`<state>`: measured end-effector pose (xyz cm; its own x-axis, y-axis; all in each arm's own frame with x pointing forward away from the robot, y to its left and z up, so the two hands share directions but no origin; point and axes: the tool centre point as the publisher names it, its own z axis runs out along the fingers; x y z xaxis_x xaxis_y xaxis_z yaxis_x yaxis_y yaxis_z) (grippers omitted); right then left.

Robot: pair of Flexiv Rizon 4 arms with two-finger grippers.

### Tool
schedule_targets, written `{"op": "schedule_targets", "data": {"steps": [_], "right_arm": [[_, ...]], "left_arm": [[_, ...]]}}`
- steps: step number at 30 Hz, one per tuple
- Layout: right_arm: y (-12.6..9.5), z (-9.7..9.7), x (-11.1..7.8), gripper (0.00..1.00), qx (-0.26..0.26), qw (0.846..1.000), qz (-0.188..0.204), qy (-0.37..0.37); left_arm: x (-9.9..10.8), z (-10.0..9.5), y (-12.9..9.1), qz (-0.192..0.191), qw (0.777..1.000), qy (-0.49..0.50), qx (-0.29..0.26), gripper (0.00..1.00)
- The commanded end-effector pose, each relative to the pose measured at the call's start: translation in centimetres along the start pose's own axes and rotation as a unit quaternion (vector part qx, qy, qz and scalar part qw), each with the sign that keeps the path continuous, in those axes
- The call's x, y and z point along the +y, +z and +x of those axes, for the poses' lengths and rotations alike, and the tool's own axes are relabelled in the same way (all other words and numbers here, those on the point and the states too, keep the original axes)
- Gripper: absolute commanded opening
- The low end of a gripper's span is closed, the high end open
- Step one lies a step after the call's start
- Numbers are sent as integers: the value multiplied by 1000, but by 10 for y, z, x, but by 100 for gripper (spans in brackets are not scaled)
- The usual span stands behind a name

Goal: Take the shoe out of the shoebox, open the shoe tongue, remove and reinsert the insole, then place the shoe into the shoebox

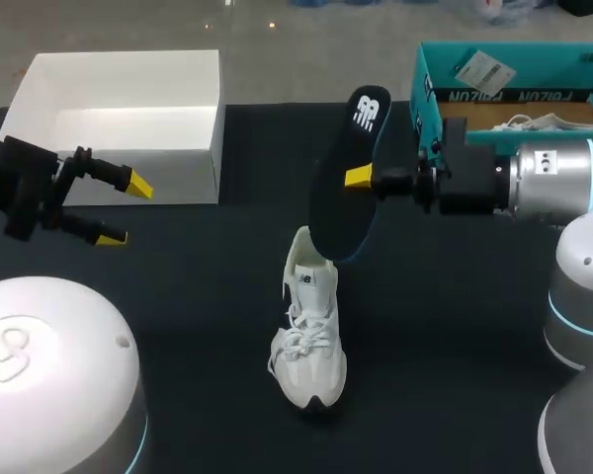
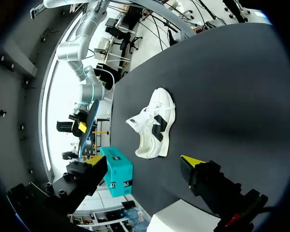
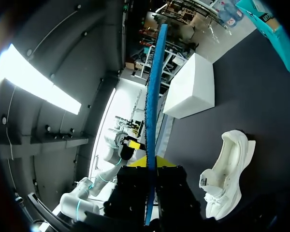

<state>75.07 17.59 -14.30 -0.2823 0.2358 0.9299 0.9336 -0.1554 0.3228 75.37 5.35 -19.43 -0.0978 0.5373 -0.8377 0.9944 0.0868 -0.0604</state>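
While the insole (image 1: 331, 212) hangs nearly flat over the heel of the shoe (image 1: 308, 336), I'm wary. My right claw (image 1: 361, 176) pinches it by one edge only, so it could buckle or snag the collar and topple the unheld shoe. Insole: dark, thin, blue-edged. Shoe: white, laced, mid-bench (image 1: 178, 326). Left claw (image 1: 125, 210) hangs spread beside the white box (image 1: 119, 118).

Bright overhead light, soft shadows
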Motion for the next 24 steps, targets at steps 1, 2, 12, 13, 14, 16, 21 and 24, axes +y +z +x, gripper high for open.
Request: {"op": "schedule_targets", "data": {"steps": [1, 2, 12, 13, 14, 16, 21, 24], "right_arm": [[2, 0, 0, 0, 1, 1000, -7, -8], [2, 1, 0, 0, 1, 1000, -8, -9], [8, -2, 6, 0, -15, 999, -27, -36], [8, -2, 6, 0, -17, 999, -28, -40], [8, -1, 6, 0, -17, 999, -28, -42], [8, 0, 7, 0, -17, 998, -34, -49], [7, 6, 9, 0, -19, 997, -43, -64], [9, 10, 8, 0, -17, 997, -38, -68]], "left_arm": [[1, 8, -10, 3, 1000, -11, 12, 100], [3, 11, -12, 8, 1000, -9, 18, 100], [36, 27, -15, 35, 999, -13, 6, 100], [40, 28, -14, 34, 999, -15, 3, 100], [42, 29, -13, 35, 999, -15, 1, 100], [46, 32, -11, 39, 999, -13, 2, 100], [60, 41, -9, 47, 999, 3, 6, 100], [70, 41, -9, 60, 998, 10, -30, 100]]}}
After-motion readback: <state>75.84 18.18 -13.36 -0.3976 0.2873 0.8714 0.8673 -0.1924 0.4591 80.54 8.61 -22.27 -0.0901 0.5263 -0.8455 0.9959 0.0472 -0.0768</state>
